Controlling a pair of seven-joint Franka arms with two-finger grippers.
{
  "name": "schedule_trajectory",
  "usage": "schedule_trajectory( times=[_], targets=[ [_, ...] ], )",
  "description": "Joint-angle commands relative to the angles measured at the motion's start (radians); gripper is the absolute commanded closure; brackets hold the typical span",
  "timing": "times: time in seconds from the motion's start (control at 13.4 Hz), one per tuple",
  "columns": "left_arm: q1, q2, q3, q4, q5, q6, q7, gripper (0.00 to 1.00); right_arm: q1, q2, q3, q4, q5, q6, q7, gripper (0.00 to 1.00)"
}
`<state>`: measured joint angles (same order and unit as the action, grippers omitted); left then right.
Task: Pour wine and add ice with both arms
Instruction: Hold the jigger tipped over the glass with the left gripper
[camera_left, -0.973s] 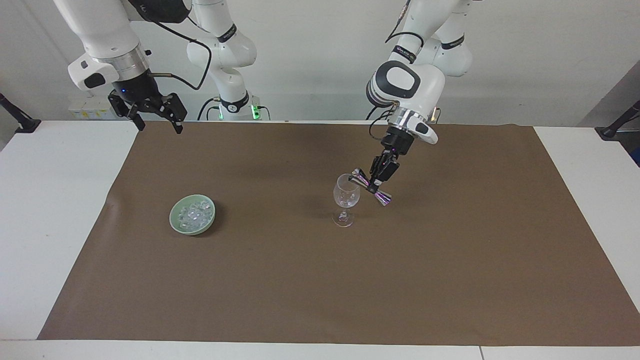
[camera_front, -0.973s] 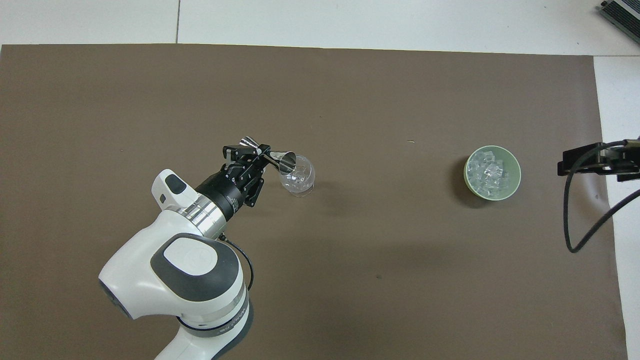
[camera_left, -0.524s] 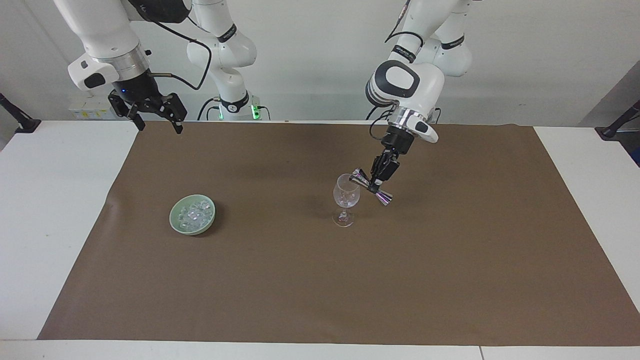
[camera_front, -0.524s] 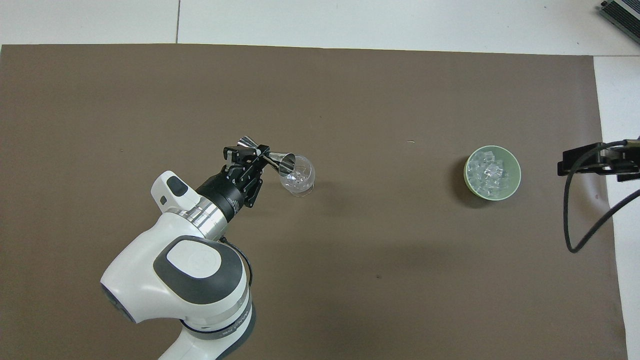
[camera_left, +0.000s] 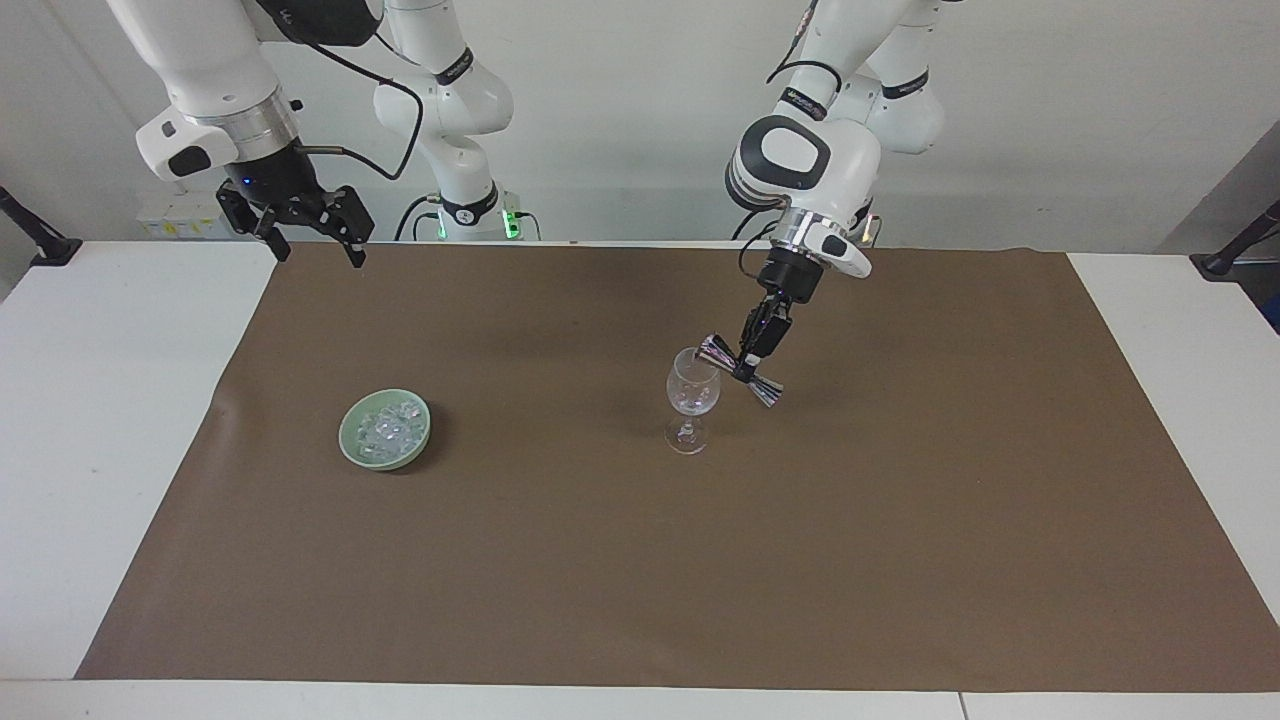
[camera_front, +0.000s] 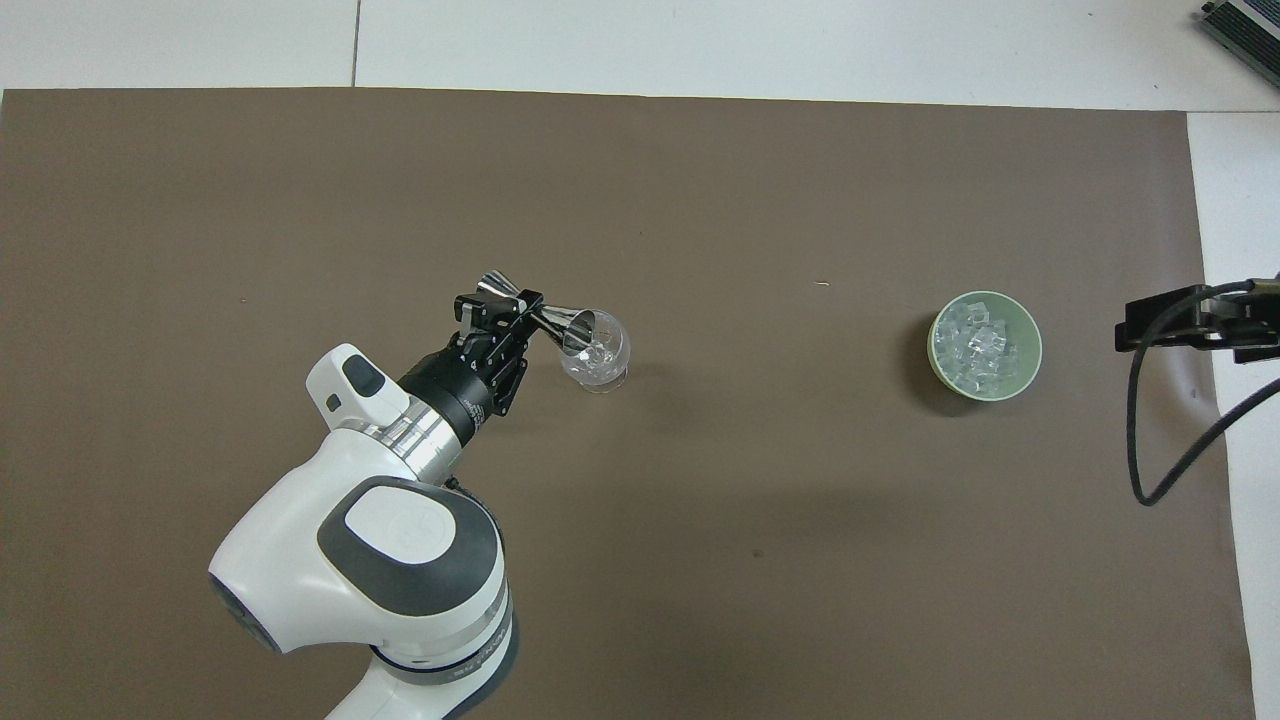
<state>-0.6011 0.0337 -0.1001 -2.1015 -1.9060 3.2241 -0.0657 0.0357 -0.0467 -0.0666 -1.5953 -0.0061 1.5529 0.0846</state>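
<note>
Over the wine glass (camera_left: 692, 392), your left tool (camera_left: 748, 362) is clamped on a steel jigger (camera_left: 740, 371), tipped with one cup at the rim. Toward the right arm's end from the glass, ice (camera_left: 388, 430) sits in the green bowl (camera_left: 352, 445). Your right tool (camera_left: 312, 240) waits spread apart above the worktop (camera_left: 100, 420) edge.

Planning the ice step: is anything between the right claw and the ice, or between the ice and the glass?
Nothing visible blocks the open right claw from the ice; bare mat runs to the glass, but the left claw holds a jigger over its rim.
</note>
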Motion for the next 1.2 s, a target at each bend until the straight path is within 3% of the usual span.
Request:
schedule_trajectory(
  times=[0.0, 1.12],
  targets=[
    [-0.026, 0.015, 0.013, 0.02, 0.008, 0.037, 0.029, 1.0, -0.005, -0.019, 0.001, -0.018, 0.02, -0.007, -0.023, 0.0],
    [-0.026, 0.045, -0.018, 0.063, 0.051, 0.128, 0.136, 1.0, -0.005, -0.019, 0.001, -0.018, 0.02, -0.007, -0.023, 0.0]
  ],
)
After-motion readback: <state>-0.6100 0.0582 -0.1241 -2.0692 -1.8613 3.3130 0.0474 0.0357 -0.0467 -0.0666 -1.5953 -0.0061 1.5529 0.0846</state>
